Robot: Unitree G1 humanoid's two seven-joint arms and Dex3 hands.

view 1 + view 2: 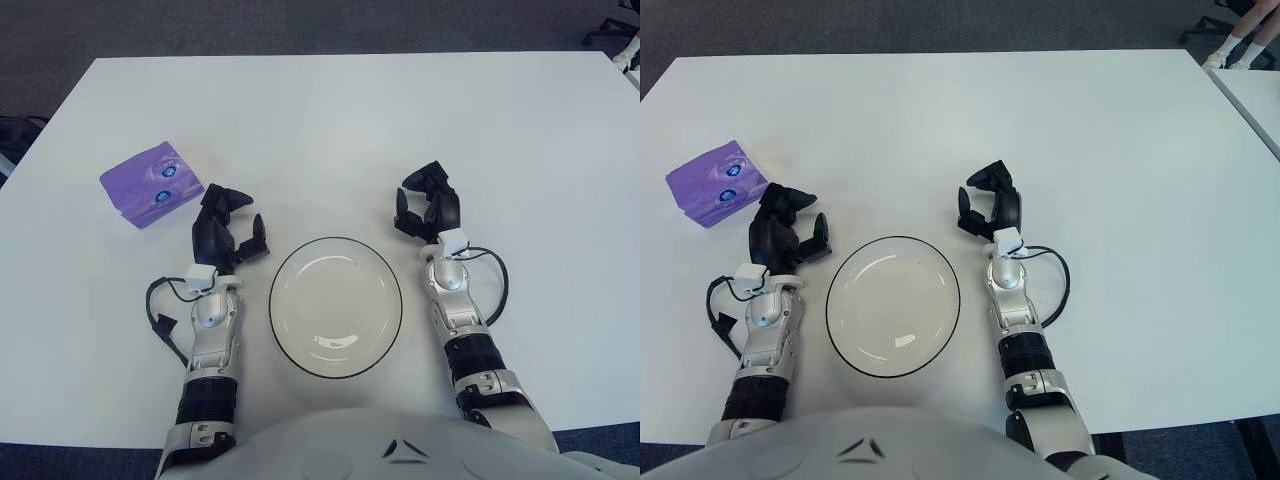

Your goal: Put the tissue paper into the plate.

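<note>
Our plate (pixel 336 306) sits empty; the purple tissue pack (pixel 149 184) lies just beyond our left hand (pixel 224 231), apparently ungrasped, fingers loosely spread. Right hand (pixel 428 205) rests relaxed, holding nothing.

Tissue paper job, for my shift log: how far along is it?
Nothing is done yet: the purple tissue paper pack lies on the white table, and the white dark-rimmed plate holds nothing. The left hand, open, sits beside the pack; the right hand is idle. Grasping and placing remain.
</note>
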